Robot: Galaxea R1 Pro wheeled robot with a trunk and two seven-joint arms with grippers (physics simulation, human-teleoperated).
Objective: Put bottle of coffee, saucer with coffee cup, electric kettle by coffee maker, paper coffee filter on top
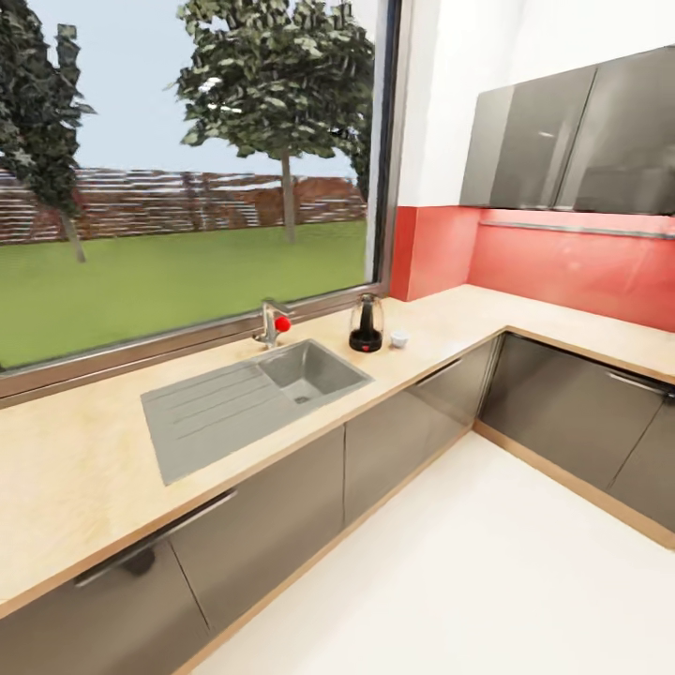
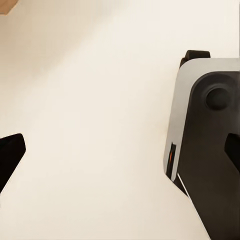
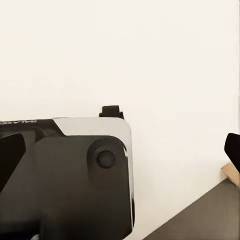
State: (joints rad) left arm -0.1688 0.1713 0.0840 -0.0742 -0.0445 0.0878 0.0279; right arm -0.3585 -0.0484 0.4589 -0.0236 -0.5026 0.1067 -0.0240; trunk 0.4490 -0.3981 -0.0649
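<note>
Sweeping across the long light-wood surface (image 1: 75,469) under the big window (image 1: 187,187), with the grey sink (image 1: 234,398) set into it and a tap (image 1: 272,323) with a red knob at the sink's far edge. Right of the sink, towards the far edge: the electric kettle (image 1: 366,323), upright, clear glass above a dark base. Just to its right, close but apart, the tiny white coffee cup (image 1: 399,338), also standing on the bare wood. Beyond them the corner, with a red backsplash (image 1: 562,267) and glossy grey wall cabinets (image 1: 572,141) above the right-hand run. Dark grey cabinet fronts (image 1: 403,431) below, pale floor (image 1: 450,581) in front.

Down at the left pincer (image 2: 122,154): spread wide, dark fingertips (image 2: 10,156) at the far edges of its own camera's view, nothing between them, hanging over the cream floor beside the robot's grey base (image 2: 210,150).

Same for the right pincer (image 3: 122,152): gaping, empty, above the base and floor, with a dark cabinet front (image 3: 200,215) nearby.
</note>
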